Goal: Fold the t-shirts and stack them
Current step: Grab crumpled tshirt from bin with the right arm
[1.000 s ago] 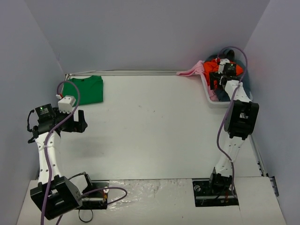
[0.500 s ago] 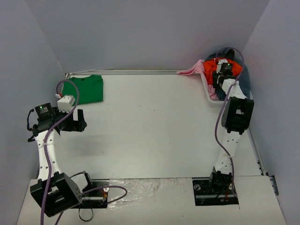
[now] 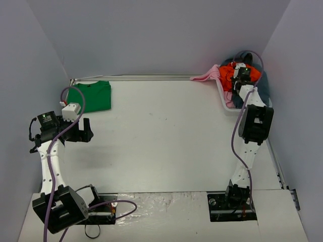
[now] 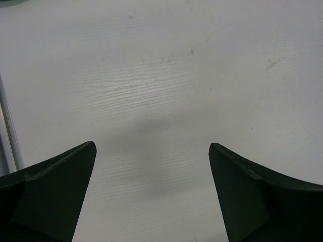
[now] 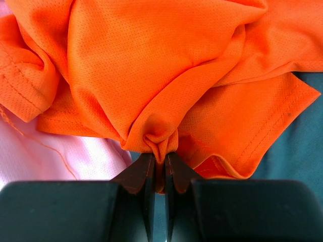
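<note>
Right gripper (image 5: 156, 160): jaws pinched tight on a bunched fold of the orange t-shirt (image 5: 151, 70). The cloth puckers into a knot right at the tips. The rest of the shirt is crumpled and spreads away from the grip.

- Under the orange shirt, right wrist view: a pale pink garment (image 5: 75, 156) on the left, a dark teal garment (image 5: 298, 151) on the right.
- Top view: the orange shirt sits on a heap of clothes in a white bin (image 3: 224, 105) at the far right corner of the tabletop (image 3: 166, 136). The right arm reaches out over the bin. A strip of the pink garment hangs over the bin's far left rim onto the tabletop.

Left gripper (image 4: 151, 147): jaws wide apart with nothing between them, held above bare white tabletop on the left side and casting a soft shadow.

Green t-shirt (image 3: 92, 96): lies flat on the tabletop in the far left corner, well apart from the bin and beyond the left gripper. Its far edge is close to the metal rail (image 3: 146, 77) along the back.
</note>
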You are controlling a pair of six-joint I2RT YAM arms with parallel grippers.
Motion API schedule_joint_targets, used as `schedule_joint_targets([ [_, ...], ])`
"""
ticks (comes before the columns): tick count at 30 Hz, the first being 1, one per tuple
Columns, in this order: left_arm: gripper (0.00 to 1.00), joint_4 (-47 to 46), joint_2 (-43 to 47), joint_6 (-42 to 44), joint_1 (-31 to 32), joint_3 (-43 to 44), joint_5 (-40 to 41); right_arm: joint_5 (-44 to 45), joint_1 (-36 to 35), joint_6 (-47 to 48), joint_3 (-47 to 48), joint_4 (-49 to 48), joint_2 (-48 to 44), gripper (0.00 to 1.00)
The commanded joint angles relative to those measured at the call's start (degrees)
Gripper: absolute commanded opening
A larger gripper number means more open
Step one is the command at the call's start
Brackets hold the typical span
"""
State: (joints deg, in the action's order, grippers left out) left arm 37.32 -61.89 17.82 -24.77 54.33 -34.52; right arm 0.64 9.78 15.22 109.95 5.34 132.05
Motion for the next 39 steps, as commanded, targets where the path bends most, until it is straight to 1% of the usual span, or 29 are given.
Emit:
schedule_joint_targets([
  [1, 0.94, 1.0, 0.19, 1.07, -0.45, 2.01, -1.25, -0.03, 0.15, -0.9, 0.0, -0.42, -5.39, 0.0],
  [3, 0.94, 1.09, 0.19, 1.16, -0.45, 2.01, -1.34, -0.03, -0.02, -1.07, -0.87, -0.42, -6.54, 0.0],
  [4, 0.94, 1.09, 0.19, 1.16, -0.45, 2.1, -1.42, -1.86, -0.2, -1.07, -1.92, -0.42, -7.85, 0.0],
  [6, 0.94, 1.26, 0.28, 1.25, -0.45, 2.1, -1.77, -2.49, -0.46, -1.33, -3.25, -0.42, -9.52, 0.0],
  [9, 0.94, 1.88, 0.54, 1.16, -0.45, 2.63, -2.3, -4.24, -0.9, -2.39, -6.58, -0.33, -14.0, 0.0],
  [13, 0.94, 2.14, 1.24, 1.07, -0.54, 2.63, -3.09, -4.16, -2.13, -1.69, -11.68, -0.25, -22.79, 0.0],
  [18, 0.94, 2.41, 1.68, 1.07, -0.54, 2.8, -4.32, -5.03, -3.19, -1.43, -12.22, 1.85, -32.09, 0.0],
  [23, 0.94, 2.32, 2.21, 1.16, -0.63, 2.63, -5.03, -8.37, -5.82, -0.81, -7.22, 7.65, -37.47, 0.0],
  [26, 0.94, 2.06, 2.21, 1.16, -0.63, 2.63, -5.12, -11.53, -9.16, -0.29, -2.3, 12.75, -40.02, 0.0],
  [27, 0.94, 2.14, 2.21, 1.16, -0.63, 2.63, -5.12, -12.41, -11.69, -0.28, 0.32, 15.37, -40.81, 0.0],
  [30, 0.94, 2.14, 2.21, 0.99, -0.63, 2.63, -4.94, -16.02, -15.65, 0.24, 5.6, 20.56, -41.78, 0.0],
  [31, 0.94, 2.06, 2.21, 0.98, -0.63, 2.54, -4.94, -16.72, -18.63, 0.33, 6.67, 21.63, -41.87, 0.0],
  [34, 0.94, 1.97, 2.3, 0.98, -0.63, 2.54, -4.5, -18.83, -23.82, -0.45, 10.53, 24.27, -42.75, 0.0],
  [36, 0.94, 1.79, 2.3, 0.98, -0.63, 2.45, -4.15, -21.46, -25.24, -1.42, 12.56, 25.41, -42.93, 0.0],
  [37, 0.94, 1.7, 2.3, 0.9, -0.63, 2.45, -4.06, -22.78, -25.34, -2.64, 14.48, 25.59, -43.01, 0.0],
  [39, 0.94, 1.44, 2.39, 0.81, -0.63, 2.28, -3.8, -26.37, -25.34, -3.09, 15.47, 26.03, -43.89, 0.0],
])
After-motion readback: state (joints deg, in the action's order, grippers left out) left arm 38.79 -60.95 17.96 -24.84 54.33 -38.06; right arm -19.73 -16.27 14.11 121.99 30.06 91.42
